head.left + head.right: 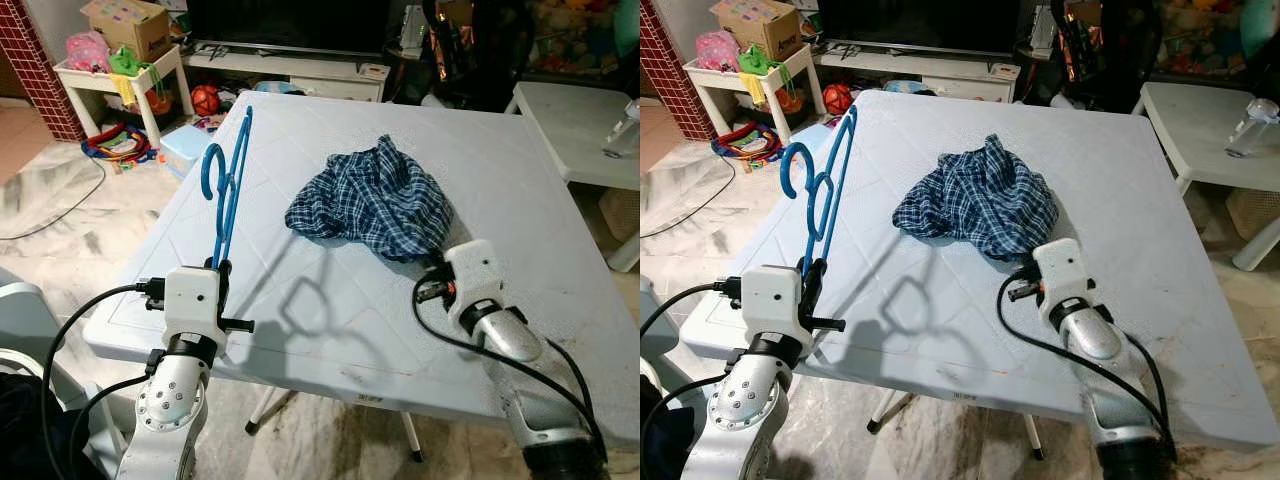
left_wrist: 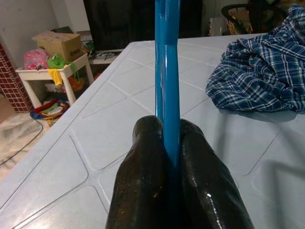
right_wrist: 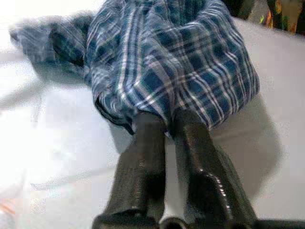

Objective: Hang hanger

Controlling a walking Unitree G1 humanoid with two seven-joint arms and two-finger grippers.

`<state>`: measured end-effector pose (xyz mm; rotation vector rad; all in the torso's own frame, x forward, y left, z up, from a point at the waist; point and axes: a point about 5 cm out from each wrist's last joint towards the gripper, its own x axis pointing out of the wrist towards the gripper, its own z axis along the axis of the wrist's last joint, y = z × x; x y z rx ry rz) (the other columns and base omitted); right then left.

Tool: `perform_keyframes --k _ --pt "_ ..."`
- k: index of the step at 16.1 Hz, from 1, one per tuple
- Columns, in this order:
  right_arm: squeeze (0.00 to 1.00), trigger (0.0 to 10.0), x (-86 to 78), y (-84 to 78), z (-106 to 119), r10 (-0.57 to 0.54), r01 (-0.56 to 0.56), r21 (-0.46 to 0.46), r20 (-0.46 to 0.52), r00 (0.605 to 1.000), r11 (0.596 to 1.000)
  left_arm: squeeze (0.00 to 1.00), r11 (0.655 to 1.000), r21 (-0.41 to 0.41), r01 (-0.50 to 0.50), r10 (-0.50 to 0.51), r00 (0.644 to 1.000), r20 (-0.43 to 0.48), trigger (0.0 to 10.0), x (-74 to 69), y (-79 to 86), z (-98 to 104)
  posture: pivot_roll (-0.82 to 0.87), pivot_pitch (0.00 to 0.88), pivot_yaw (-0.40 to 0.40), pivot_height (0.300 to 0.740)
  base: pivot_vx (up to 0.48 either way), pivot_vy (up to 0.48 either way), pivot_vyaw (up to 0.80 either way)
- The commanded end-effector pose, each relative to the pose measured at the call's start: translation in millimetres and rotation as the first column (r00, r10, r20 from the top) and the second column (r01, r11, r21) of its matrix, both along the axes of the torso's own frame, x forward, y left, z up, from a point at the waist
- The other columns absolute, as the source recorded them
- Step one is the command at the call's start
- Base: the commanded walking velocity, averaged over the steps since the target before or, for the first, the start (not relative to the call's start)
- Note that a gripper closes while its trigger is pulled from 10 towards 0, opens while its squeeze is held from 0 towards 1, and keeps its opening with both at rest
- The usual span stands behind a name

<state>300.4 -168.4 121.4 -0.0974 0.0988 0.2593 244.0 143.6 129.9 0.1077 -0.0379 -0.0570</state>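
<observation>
A blue plastic hanger (image 1: 228, 180) stands tilted up over the left part of the pale table (image 1: 520, 200), hook at mid height. My left gripper (image 1: 222, 266) is shut on its lower end; in the left wrist view the two black fingers (image 2: 143, 157) squeeze the blue bar (image 2: 167, 57). A crumpled blue plaid garment (image 1: 375, 200) lies in the middle of the table. My right gripper (image 1: 437, 260) reaches its near edge, and in the right wrist view its fingertips (image 3: 164, 119) stand slightly apart at the plaid hem (image 3: 157, 57).
A small white side table (image 1: 120, 75) with a cardboard box stands at the back left, toys (image 1: 120, 145) on the floor beside it. A low TV stand (image 1: 300, 65) runs along the back. Another white table (image 1: 580, 120) with a bottle (image 1: 622, 130) is on the right.
</observation>
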Motion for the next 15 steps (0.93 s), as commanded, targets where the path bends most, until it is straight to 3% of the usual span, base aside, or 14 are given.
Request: perform_keyframes --k 1,2,3,6,7,9,13,14,15 --pt "1.00 10.0 -0.3 -6.4 11 -0.068 0.064 0.117 0.030 0.997 0.991 0.00 1.000 -0.001 0.001 -0.001 0.997 -0.071 10.0 -1.5 -0.3 -15 0.04 0.067 -0.029 0.740 0.000 0.000 0.00" --pt "1.00 10.0 -2.5 -4.9 17 -0.093 0.077 0.198 0.075 0.993 0.977 0.00 1.000 -0.001 0.000 0.000 0.998 -0.069 10.0 -1.0 0.0 -14 0.04 0.066 -0.028 0.740 0.000 0.000 0.00" --pt "1.00 10.0 -5.4 0.5 17 -0.075 0.057 0.215 0.078 0.994 0.975 0.00 1.000 -0.001 -0.002 0.002 0.998 -0.069 10.0 -0.7 0.2 -14 0.04 0.066 -0.026 0.740 0.000 0.000 0.00" --pt "1.00 10.0 -13.5 5.5 10 -0.050 0.037 0.199 0.062 0.997 0.979 0.00 1.000 0.001 0.001 -0.001 0.998 -0.067 10.0 -0.1 0.2 -14 0.04 0.064 -0.025 0.740 0.000 0.000 0.00" --pt "1.00 10.0 -15.7 3.9 10 -0.039 0.028 0.196 0.053 0.998 0.980 0.00 1.000 0.001 0.002 -0.002 0.998 -0.067 10.0 -0.3 0.3 -14 0.04 0.065 -0.026 0.740 0.000 0.000 0.00" --pt "1.00 10.0 -24.6 -8.8 5 0.033 -0.037 0.090 0.042 0.999 0.995 0.00 1.000 0.001 0.003 -0.003 0.997 -0.074 10.0 -2.3 1.6 -16 0.04 0.064 -0.026 0.740 0.000 0.000 0.00" --pt "1.00 10.0 -30.3 -25.2 13 0.015 -0.024 0.131 0.067 0.998 0.991 0.00 1.000 0.001 0.012 -0.012 0.997 -0.077 10.0 -4.0 2.1 -17 0.03 0.059 -0.023 0.740 0.000 0.000 0.00" --pt "0.00 10.0 -31.7 -20.1 18 -0.001 -0.011 0.115 0.104 0.995 0.993 0.00 1.000 0.000 0.015 -0.015 0.997 -0.076 10.0 -3.2 1.4 -17 0.03 0.060 -0.019 0.740 0.000 0.000 0.00" --pt "0.00 10.0 -31.8 -14.0 18 0.002 -0.017 0.148 0.101 0.995 0.989 0.00 1.000 -0.001 0.018 -0.018 0.997 -0.076 10.0 -2.8 0.5 -16 0.03 0.061 -0.018 0.740 0.000 0.000 0.00"
